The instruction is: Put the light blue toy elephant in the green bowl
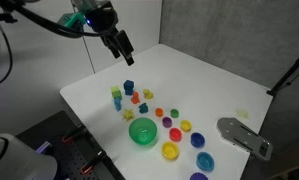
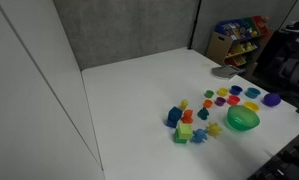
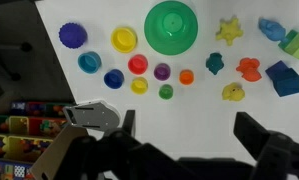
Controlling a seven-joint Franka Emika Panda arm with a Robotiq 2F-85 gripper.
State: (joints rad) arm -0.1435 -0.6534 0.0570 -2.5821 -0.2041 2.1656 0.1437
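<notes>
The green bowl (image 3: 170, 26) sits at the top centre of the wrist view and shows in both exterior views (image 1: 142, 131) (image 2: 242, 120). The light blue toy elephant (image 3: 272, 28) lies on the white table to the bowl's right, past a yellow star (image 3: 228, 30) and beside a green block (image 3: 295, 43). It also shows small in both exterior views (image 1: 118, 102) (image 2: 199, 135). My gripper (image 3: 189, 140) is open and empty. It hangs high above the table's middle, well above the toys.
Small purple (image 3: 73, 35), yellow (image 3: 124, 39) and blue (image 3: 90, 62) bowls and several small cups lie left of the green bowl. A dark blue block (image 3: 284, 78), an orange toy (image 3: 250, 69) and a yellow toy (image 3: 234, 92) are near the elephant. A grey object (image 1: 244, 135) overhangs a table edge.
</notes>
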